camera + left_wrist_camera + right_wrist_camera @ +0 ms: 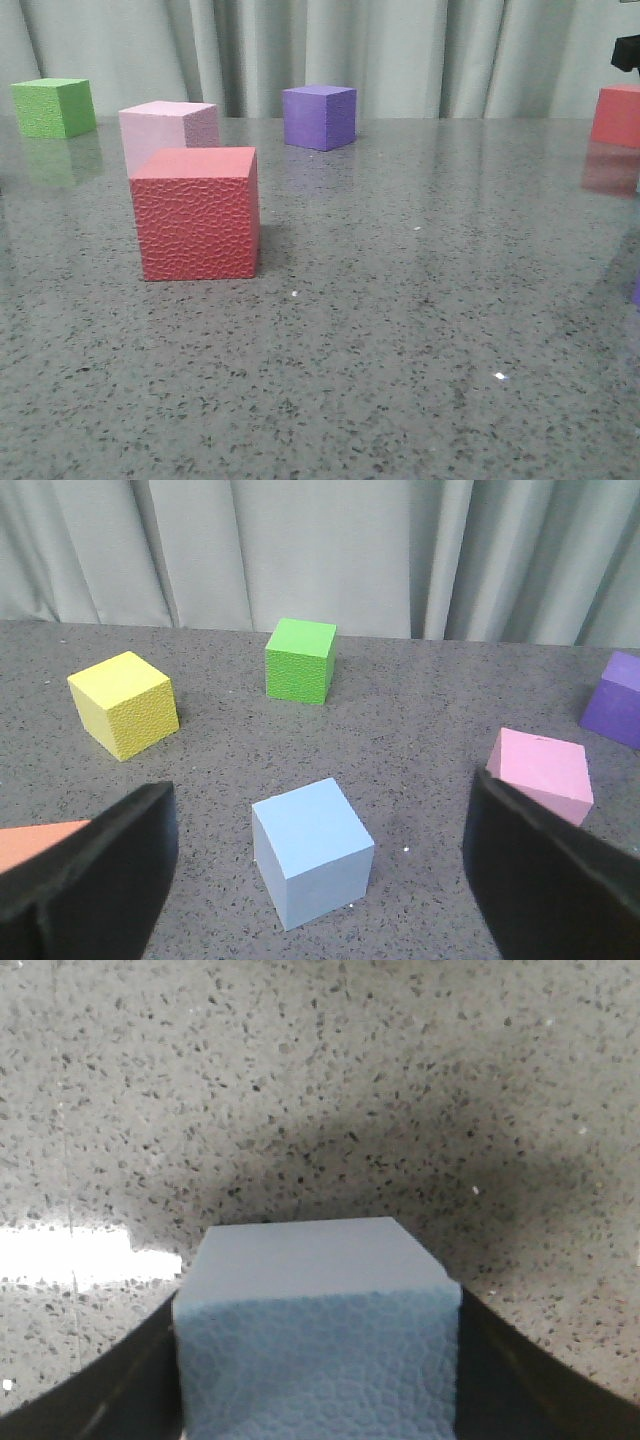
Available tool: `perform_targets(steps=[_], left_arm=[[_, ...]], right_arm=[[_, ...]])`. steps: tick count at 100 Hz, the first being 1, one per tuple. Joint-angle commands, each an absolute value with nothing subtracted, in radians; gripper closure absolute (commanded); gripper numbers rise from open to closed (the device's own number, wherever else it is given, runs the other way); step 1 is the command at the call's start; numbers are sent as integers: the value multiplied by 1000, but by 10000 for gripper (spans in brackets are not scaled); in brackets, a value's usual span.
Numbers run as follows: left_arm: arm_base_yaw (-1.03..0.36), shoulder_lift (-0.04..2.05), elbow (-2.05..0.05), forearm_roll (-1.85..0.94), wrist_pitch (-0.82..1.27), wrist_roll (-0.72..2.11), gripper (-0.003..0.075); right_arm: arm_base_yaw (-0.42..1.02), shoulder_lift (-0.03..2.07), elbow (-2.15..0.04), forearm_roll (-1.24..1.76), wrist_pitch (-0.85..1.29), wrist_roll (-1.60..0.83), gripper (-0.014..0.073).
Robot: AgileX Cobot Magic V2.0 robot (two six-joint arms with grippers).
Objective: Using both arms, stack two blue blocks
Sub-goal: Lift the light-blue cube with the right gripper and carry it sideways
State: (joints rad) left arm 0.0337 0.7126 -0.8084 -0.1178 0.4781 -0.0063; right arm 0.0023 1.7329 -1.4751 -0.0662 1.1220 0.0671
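Observation:
In the left wrist view one pale blue block (312, 850) stands on the grey speckled table. It sits beyond and below the two black fingers (90, 870) of my left gripper (320, 880), which is wide open and clear of it on both sides. In the right wrist view the second blue block (318, 1330) fills the space between the fingers (130, 1390) of my right gripper (318, 1370), which press against both its sides. Its shadow falls on the table beyond it. Neither blue block shows in the front view, but part of a gripper does, at the top right.
The front view shows a red textured cube (197, 213), a pink cube (168, 133) behind it, a purple cube (319, 116), a green cube (53, 107) and another red cube (617, 115) at far right. The left wrist view shows yellow (124, 703), green (300, 659), pink (540, 773) and purple (615, 698) cubes.

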Motion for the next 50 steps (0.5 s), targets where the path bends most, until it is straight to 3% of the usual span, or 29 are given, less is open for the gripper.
perform_targets(steps=[1, 32, 50], left_arm=[[31, 714, -840, -121, 396, -7, 155], [31, 714, -840, -121, 396, -7, 155], [31, 714, -840, -121, 396, -7, 155]], right_arm=[[-6, 1690, -1503, -64, 1120, 59, 288], [15, 1690, -1636, -68, 1268, 187, 288], [96, 1691, -1729, -98, 1314, 260, 288]])
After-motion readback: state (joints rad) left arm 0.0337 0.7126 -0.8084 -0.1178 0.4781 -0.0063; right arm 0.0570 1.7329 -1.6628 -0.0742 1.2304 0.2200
